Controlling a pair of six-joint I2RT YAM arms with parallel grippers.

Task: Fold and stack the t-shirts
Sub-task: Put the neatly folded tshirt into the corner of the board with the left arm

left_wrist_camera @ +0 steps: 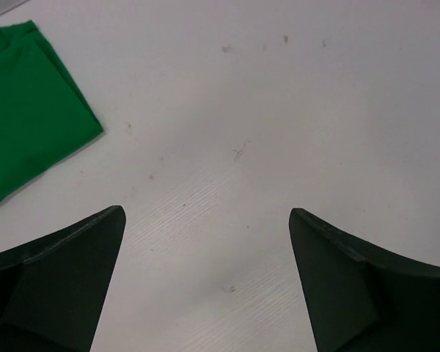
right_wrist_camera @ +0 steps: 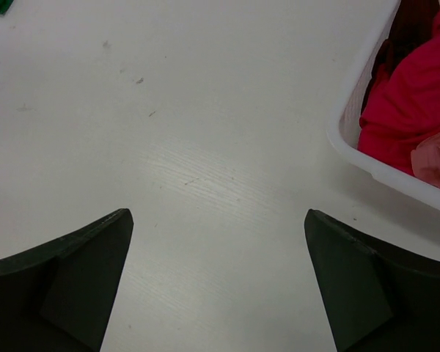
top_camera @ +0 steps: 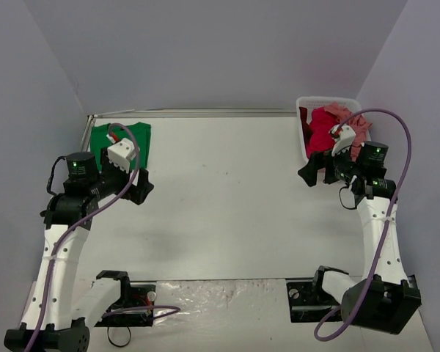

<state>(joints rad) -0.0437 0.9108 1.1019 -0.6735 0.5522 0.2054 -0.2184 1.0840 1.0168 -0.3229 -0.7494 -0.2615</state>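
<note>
A folded bright green t-shirt (top_camera: 141, 136) lies flat at the far left of the table; it also shows in the left wrist view (left_wrist_camera: 26, 117). A crimson red t-shirt (top_camera: 321, 132) and a salmon pink t-shirt (top_camera: 358, 125) are bunched in the white basket (top_camera: 302, 141) at the far right; both show in the right wrist view, red (right_wrist_camera: 407, 103) and pink (right_wrist_camera: 434, 161). My left gripper (top_camera: 141, 189) is open and empty, just right of the green shirt, also seen in its wrist view (left_wrist_camera: 205, 220). My right gripper (top_camera: 317, 170) is open and empty, just left of the basket (right_wrist_camera: 218, 220).
The basket's white rim (right_wrist_camera: 352, 139) stands close to my right gripper's right finger. Grey walls close in the table on three sides. A crinkled plastic sheet (top_camera: 220, 293) lies between the arm bases at the near edge.
</note>
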